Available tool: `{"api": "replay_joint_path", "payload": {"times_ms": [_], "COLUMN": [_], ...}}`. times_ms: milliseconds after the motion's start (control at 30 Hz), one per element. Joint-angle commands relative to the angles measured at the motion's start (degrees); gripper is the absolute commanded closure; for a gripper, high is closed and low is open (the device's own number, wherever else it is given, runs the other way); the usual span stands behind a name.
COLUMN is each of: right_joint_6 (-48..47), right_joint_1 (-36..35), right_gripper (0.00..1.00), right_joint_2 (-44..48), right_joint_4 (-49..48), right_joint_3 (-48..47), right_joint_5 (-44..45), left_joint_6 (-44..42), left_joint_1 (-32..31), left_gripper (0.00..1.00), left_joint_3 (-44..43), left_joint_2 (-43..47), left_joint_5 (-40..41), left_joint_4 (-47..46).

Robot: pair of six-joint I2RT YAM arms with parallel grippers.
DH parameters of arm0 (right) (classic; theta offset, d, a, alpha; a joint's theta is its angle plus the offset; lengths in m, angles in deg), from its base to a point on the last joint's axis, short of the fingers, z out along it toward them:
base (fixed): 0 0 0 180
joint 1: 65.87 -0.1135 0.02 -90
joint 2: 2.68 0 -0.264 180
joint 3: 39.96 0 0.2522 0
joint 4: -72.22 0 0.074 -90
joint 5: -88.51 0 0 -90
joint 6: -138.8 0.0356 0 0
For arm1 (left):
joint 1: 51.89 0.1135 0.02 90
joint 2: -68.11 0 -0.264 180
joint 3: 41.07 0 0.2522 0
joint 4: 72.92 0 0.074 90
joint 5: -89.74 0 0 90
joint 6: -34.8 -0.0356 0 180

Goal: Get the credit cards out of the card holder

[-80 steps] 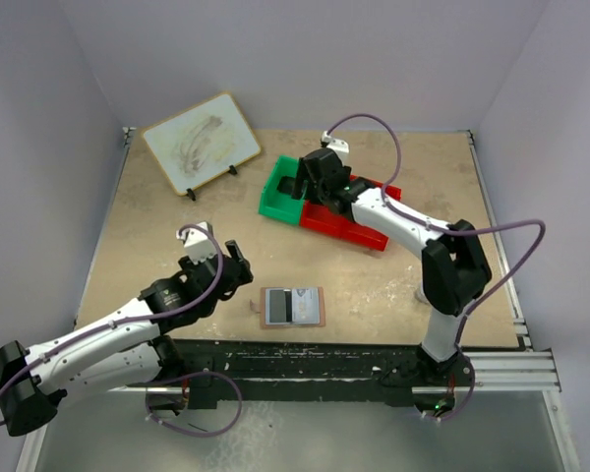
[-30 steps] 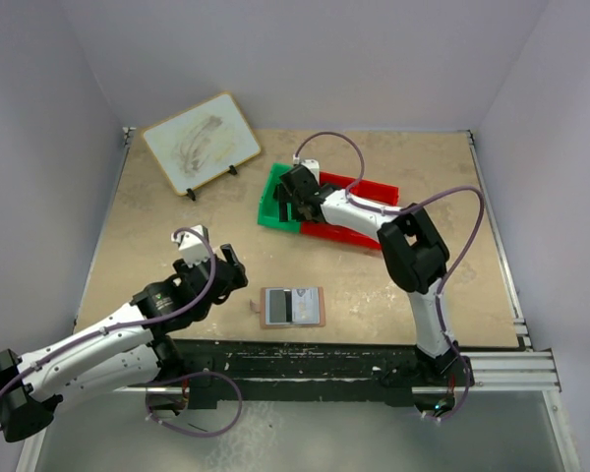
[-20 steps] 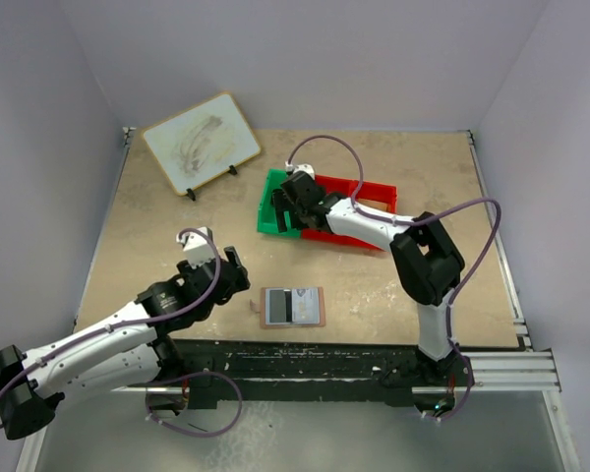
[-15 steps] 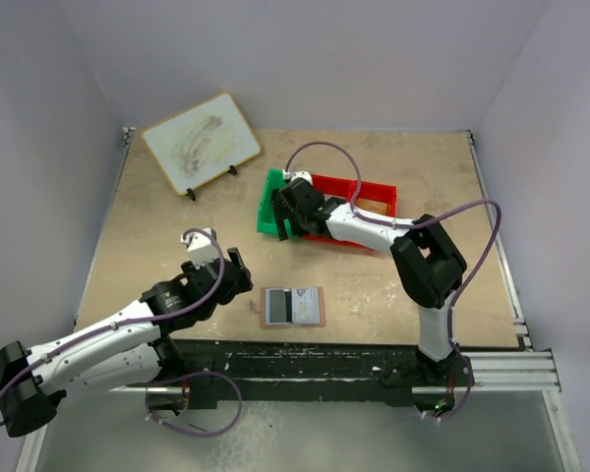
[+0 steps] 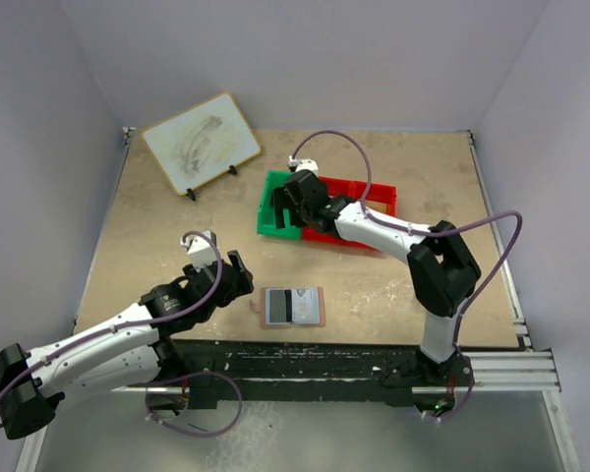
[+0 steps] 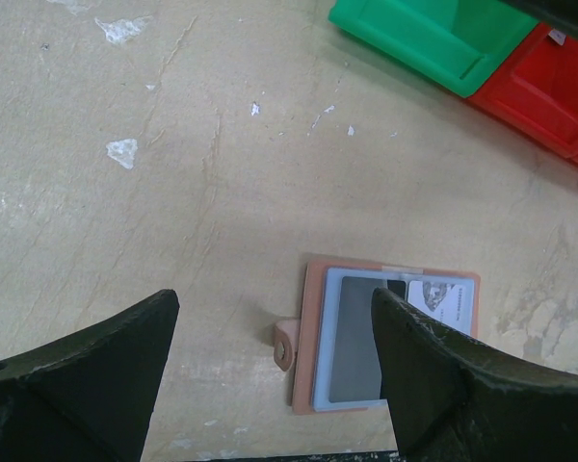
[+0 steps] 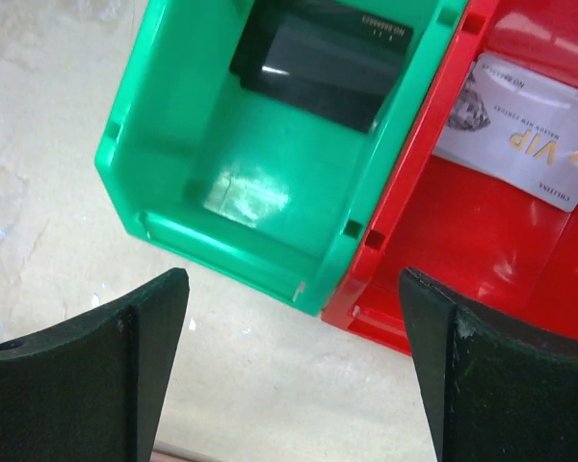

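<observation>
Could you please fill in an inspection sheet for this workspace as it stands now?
Surface: tan table, scuffed, white flecks.
Job's things: card holder lying open, pale card showing in it; dark card in green bin; VIP card in red bin.
Clutter: smudged whiteboard on a stand.
Grippers: left gripper open, left of the card holder, apart; right gripper open, over the bins.
Cables: purple cables loop over both arms.
Surroundings: plain pale walls.
</observation>
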Motion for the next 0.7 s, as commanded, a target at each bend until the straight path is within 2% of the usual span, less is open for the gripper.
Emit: {"api": "replay_joint_path", "payload": {"times_ms": [0,167,467,667], "right_joint_6": [3.6,5.7,5.7,2.2], "right_joint_1": [0.0,0.0,0.0,-0.3], "right_gripper": [0.07,0.07,0.06,0.08], "right_joint_2": [-2.4,-7.3,-8.9,-7.3], "right_joint_4": [-0.6,3.5,4.3,1.8], "right_joint_3": [-4.8,-8.5,-8.0,-5.0], "right_joint_5": [4.3,8.4,9.5,4.7], "left_joint_6": [0.5,0.0,-0.3,-0.4], "left_joint_1": [0.3,0.3,0.3,0.3], "left_gripper": [0.21,0.21,0.21,0.21], "left_joint_3": [-0.6,-0.7,-0.7,-0.7], "left_joint_2": [0.1,0.2,0.3,-0.4], "left_joint_5": [-0.3,-0.8,-0.3,-0.6], "left_joint_4": [-1.7,-1.1,-0.9,-1.3]}}
